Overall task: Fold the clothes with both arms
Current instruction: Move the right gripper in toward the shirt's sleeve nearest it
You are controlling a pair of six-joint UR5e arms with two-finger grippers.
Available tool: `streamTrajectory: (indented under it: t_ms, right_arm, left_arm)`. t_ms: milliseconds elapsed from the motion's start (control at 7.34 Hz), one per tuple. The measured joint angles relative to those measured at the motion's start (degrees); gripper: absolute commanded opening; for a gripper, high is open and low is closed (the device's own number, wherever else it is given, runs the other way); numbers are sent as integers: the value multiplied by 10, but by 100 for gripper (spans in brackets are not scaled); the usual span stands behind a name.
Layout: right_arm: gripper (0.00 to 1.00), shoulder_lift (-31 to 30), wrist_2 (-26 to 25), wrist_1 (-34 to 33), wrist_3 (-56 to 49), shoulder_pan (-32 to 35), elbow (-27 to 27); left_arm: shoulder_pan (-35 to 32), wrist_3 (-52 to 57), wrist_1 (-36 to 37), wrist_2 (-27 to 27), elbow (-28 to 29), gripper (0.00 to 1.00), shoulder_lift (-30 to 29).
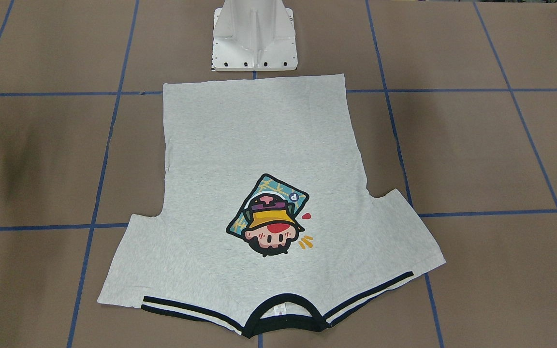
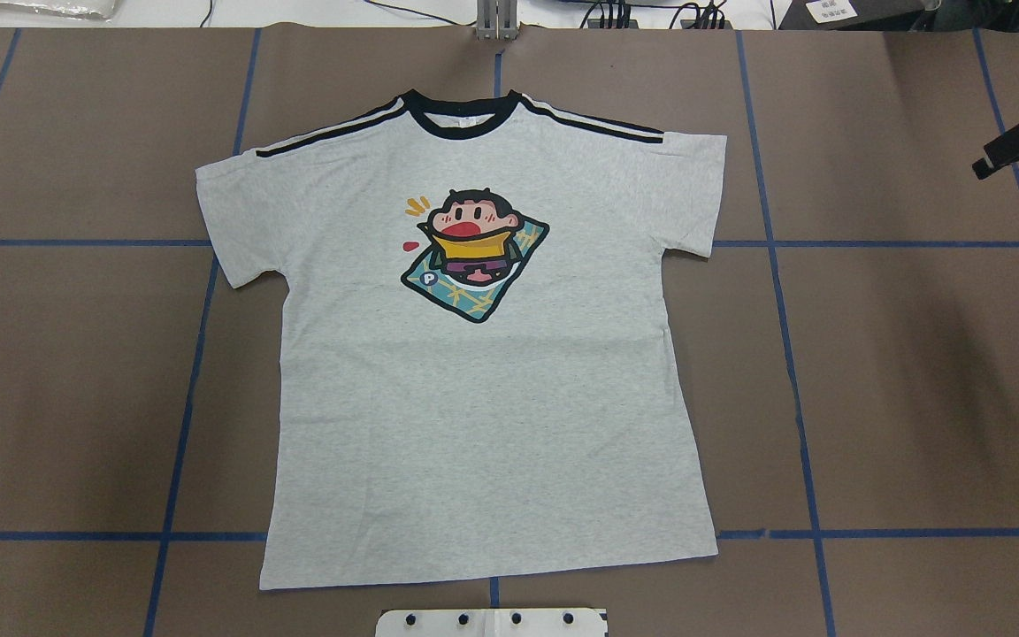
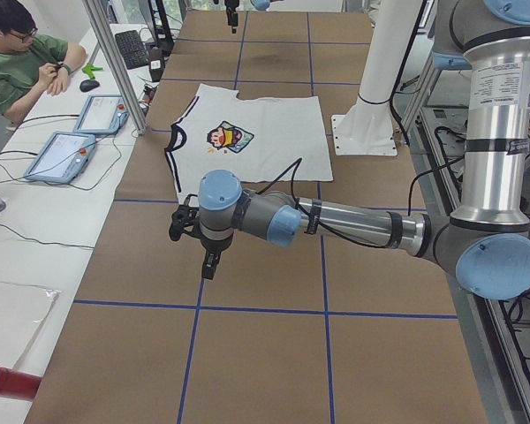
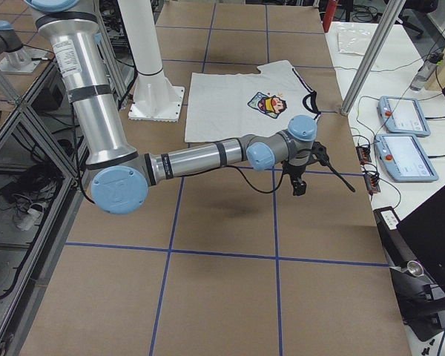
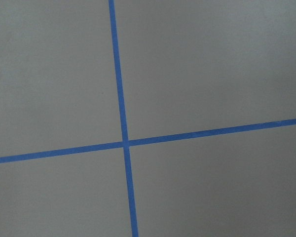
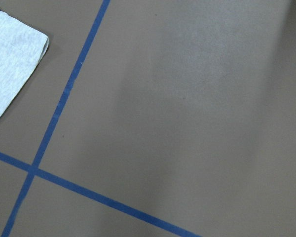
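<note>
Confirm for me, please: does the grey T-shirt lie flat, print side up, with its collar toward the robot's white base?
Not quite. The T-shirt lies flat, print side up, but its collar points away from the white base; the hem is the edge nearest it, as the overhead exterior view shows.

T-shirt flat on table, before pedestal

Only the brown table surface fills this view, matte and faintly grainy. Two strips of blue tape cross on it: a long strip runs from the top edge down to the bottom, leaning slightly, and a second strip runs from side to side, rising toward the right. They meet left of centre, just below the middle.
</note>
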Motion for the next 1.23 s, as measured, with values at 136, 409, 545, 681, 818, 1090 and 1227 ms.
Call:
streamTrajectory:
  t_ms: [136,409,545,681,818,1090,1227]
  right_arm:
    - [100,31,-3,26,33,-17,-34]
    - [97,102,-43,63,105,-58,-83]
    - [96,130,-74,86,149,-83,-103]
    - [95,153,-96,118,183,-106,-130]
    - [95,178,-118,149,207,-123,-164]
    - [93,210,-151,183,231,-147,-212]
    - [89,217,-155,208,234,-152,-239]
  left_arm:
    - [1,2,-9,-2,2,99,-13]
    - [2,-1,-42,-2,2,99,-23]
    - [2,-3,-50,-2,3,99,-26]
    - [4,-16,-53,-2,6,99,-34]
    - [10,-42,-55,-2,11,99,-46]
    - [22,-74,-63,-2,15,99,-58]
    - [24,-80,-68,-2,17,99,-59]
